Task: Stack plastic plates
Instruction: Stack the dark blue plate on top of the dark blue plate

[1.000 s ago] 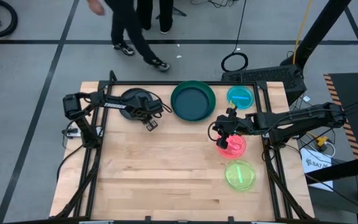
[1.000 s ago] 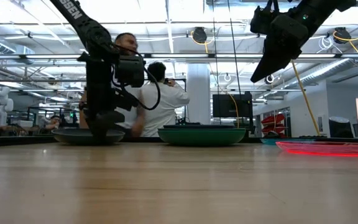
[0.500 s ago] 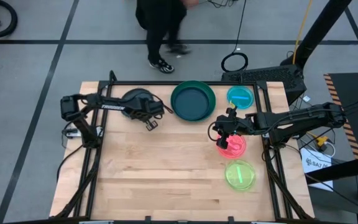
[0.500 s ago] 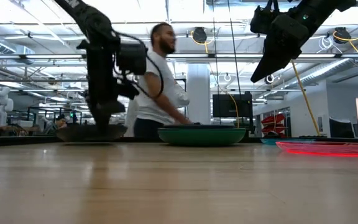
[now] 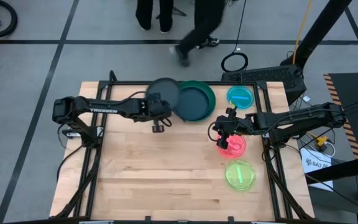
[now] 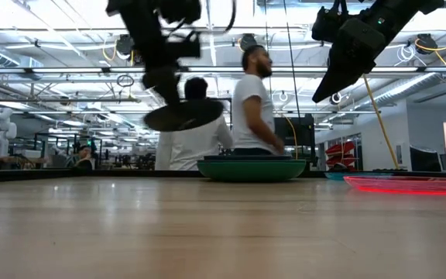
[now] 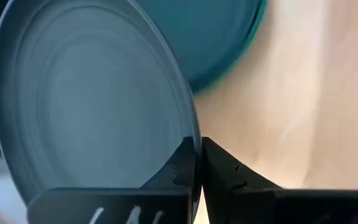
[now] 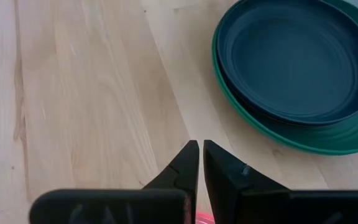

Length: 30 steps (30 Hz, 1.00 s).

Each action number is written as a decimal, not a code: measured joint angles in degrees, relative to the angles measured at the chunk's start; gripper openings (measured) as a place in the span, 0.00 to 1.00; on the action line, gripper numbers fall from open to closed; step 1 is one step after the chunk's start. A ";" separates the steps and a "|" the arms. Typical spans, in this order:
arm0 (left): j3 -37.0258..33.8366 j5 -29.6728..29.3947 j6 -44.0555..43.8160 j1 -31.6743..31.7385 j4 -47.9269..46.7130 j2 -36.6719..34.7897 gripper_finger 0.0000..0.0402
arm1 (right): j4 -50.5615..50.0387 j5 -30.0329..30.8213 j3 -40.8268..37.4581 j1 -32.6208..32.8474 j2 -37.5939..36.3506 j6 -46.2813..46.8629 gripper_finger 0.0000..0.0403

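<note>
Above table (image 5: 166, 174), left end effector (image 7: 197, 163) holds grey plate (image 6: 183, 115) near-level.

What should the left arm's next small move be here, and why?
Probably carry the grey plate a little further over the green stack and lower it. The left gripper pinches the plate's rim, and in the low view it hangs above the table, only partly overlapping the stack.

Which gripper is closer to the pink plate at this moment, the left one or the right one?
The right. The right gripper hangs over the pink plate, at its edge. The left gripper is across the table, holding a grey plate beside the green plate.
</note>
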 joint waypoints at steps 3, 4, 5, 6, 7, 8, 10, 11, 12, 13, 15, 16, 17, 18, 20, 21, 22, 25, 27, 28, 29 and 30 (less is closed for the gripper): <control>1.92 5.38 2.02 -0.44 5.62 1.12 0.03 | -0.01 0.00 0.00 0.00 0.00 -0.38 0.04; 2.29 6.92 2.62 -0.44 7.58 1.48 0.03 | -0.05 0.00 0.00 0.00 0.00 -0.40 0.04; 2.54 7.97 3.30 -0.38 9.54 1.88 0.03 | -0.15 -0.05 0.00 0.00 0.00 -0.57 0.04; 2.72 8.20 3.94 -0.26 10.94 2.53 0.03 | -0.30 -0.18 0.00 0.00 0.00 -0.60 0.04; 2.79 8.17 4.44 -0.16 11.92 3.12 0.03 | -0.38 -0.17 0.00 0.00 -0.03 -0.60 0.04; 2.79 8.21 4.73 0.00 12.83 3.78 0.03 | -0.46 -0.17 0.00 0.00 -0.04 -0.60 0.04; 2.79 8.37 4.78 0.30 15.17 5.46 0.03 | -1.05 -0.20 0.00 0.00 -0.04 -0.62 0.04; 2.79 8.81 4.85 0.30 16.32 6.21 0.03 | -1.20 -0.20 0.00 0.00 -0.04 -0.60 0.04; 2.79 9.44 4.87 0.38 17.30 6.88 0.03 | -1.38 -0.20 0.00 0.00 -0.04 -0.60 0.04; 2.79 10.05 4.89 0.39 18.23 7.55 0.03 | -1.54 -0.20 0.00 0.00 -0.04 -0.60 0.04; 2.79 11.33 4.89 0.36 19.85 9.01 0.03 | -1.56 -0.20 0.00 0.00 -0.04 -0.60 0.04; 2.79 11.37 4.89 0.34 20.63 9.77 0.03 | -1.57 -0.20 0.00 0.00 -0.04 -0.60 0.04; 2.79 11.42 4.88 0.34 21.14 10.31 0.03 | -1.56 -0.20 0.00 0.00 -0.04 -0.60 0.04; 2.79 11.45 4.78 0.48 21.43 10.95 0.03 | -1.57 -0.20 0.00 0.00 -0.04 -0.60 0.04; 2.79 11.43 4.65 0.86 22.18 11.78 0.03 | -1.56 -0.20 0.00 0.00 -0.04 -0.60 0.04; 2.79 11.42 4.22 0.99 22.25 12.10 0.05 | -1.56 -0.22 0.00 0.00 -0.04 -0.60 0.04; 2.77 11.31 3.59 1.12 22.92 12.54 0.07 | -1.56 -0.22 0.00 0.00 -0.04 -0.60 0.04; 2.77 11.34 2.99 1.46 23.56 12.68 0.13 | -1.51 -0.22 0.00 0.00 -0.04 -0.60 0.04; 2.77 11.34 2.97 1.46 23.91 12.68 0.17 | -1.43 -0.22 0.00 0.00 -0.04 -0.60 0.04; 2.77 11.34 2.97 1.45 23.86 12.68 0.18 | -1.47 -0.22 0.00 0.00 -0.04 -0.60 0.04; 2.77 11.34 2.97 1.47 23.82 12.68 0.19 | -1.42 -0.22 0.00 0.00 -0.04 -0.60 0.04; 2.77 11.34 2.99 1.48 24.02 12.68 0.20 | -1.43 -0.22 0.00 0.00 -0.04 -0.60 0.04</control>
